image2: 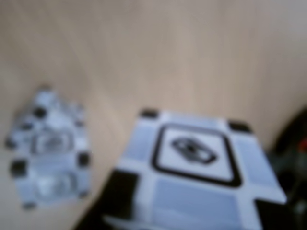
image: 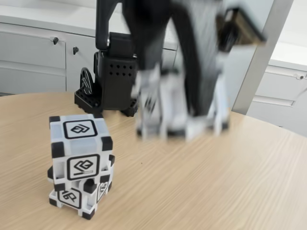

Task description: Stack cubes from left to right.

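Two white cubes with black corners stand stacked at the left of the wooden table (image: 230, 182): the upper cube (image: 81, 146) sits slightly askew on the lower cube (image: 76, 196). In the wrist view that stack (image2: 48, 153) lies at the left, blurred. A third cube (image: 168, 105) is smeared by motion at mid-table, right of the stack and apart from it, with my gripper (image: 180, 117) shut on it from above. The same cube (image2: 196, 167) looms large at the bottom of the wrist view, glyph face up.
The arm's black base (image: 112, 81) stands behind the stack at the table's far edge. White cabinets (image: 33, 52) and a grey post (image: 261, 52) lie beyond the table. Bare wood stretches to the right and front of the held cube.
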{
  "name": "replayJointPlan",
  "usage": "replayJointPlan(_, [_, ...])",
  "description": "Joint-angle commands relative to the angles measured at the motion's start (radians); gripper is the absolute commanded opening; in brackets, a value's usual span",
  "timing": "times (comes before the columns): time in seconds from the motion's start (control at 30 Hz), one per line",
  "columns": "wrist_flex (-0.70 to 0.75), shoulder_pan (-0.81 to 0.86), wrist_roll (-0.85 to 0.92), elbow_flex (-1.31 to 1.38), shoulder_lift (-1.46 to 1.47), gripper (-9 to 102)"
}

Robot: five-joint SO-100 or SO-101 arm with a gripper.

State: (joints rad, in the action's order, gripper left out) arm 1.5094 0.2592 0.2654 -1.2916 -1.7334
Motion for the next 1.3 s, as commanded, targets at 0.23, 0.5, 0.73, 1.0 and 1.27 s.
replayJointPlan(0.23, [0.218,0.015,-0.060,0.512,0.038,19])
replayJointPlan(0.5, [0.218,0.167,-0.044,0.514,0.161,19])
replayJointPlan(0.73, [0.221,0.270,0.003,0.471,0.164,20])
replayJointPlan(1.0, [0.219,0.295,0.060,0.204,0.144,19])
replayJointPlan(1.27, [0.221,0.296,0.095,0.089,0.144,18])
